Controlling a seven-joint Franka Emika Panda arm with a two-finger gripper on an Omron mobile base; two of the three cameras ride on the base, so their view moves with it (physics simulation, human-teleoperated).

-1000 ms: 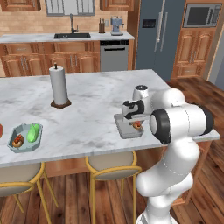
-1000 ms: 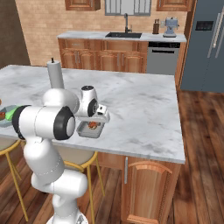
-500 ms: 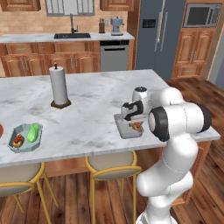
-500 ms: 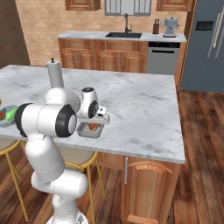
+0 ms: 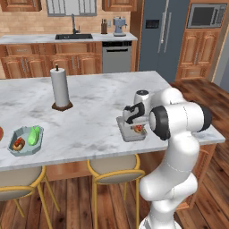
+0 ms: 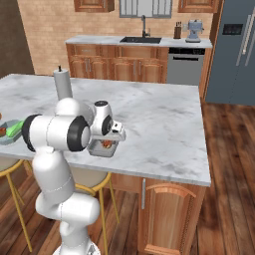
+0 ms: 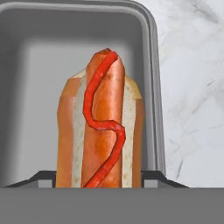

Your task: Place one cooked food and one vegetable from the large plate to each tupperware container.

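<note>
On the island counter [image 5: 85, 120]: two containers, well apart.
Darker grey container [image 5: 126, 133]: near the front edge, under the hand; one hot dog [image 7: 101, 127] in it, no vegetable seen yet.
Pale blue-grey container [image 5: 26, 140]: far left; one reddish cooked item and one green vegetable, looks complete.
Large plate [image 5: 1, 133]: a sliver at the left edge; contents unreadable.
Gripper [image 7: 99, 177]: fingers [image 7: 43, 176] either side of the hot dog, apparently clamped on it.
Left: release, then one vegetable for the grey container.

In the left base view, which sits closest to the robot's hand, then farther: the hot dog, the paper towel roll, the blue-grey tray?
1. Hot dog, between the fingers, over the darker grey tray.
2. Paper towel roll, upright, mid-counter.
3. Blue-grey tray, far left.
</note>
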